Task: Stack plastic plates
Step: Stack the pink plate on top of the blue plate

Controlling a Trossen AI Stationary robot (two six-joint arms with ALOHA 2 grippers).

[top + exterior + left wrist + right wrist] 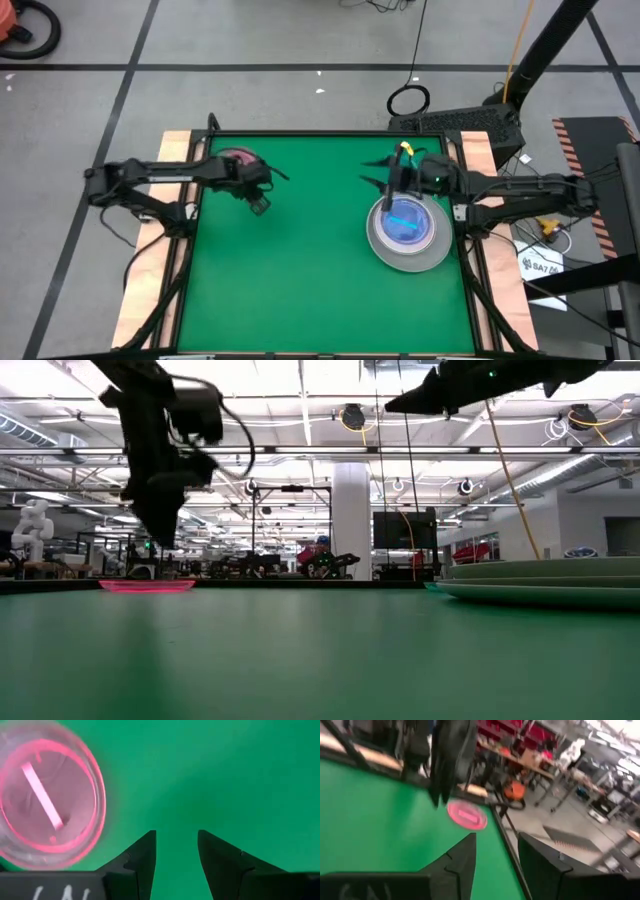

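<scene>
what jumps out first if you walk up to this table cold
The bright green table first, then the stack of plates on its right side, a blue plate on top of wider grey ones. The right gripper hangs just beyond that stack, open and empty. Across the table a lone pink plate lies near the far left corner, with the left gripper open and empty beside it.

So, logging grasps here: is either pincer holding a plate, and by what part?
No. The left pincer and right pincer are both open and empty; the pink plate lies untouched.
</scene>
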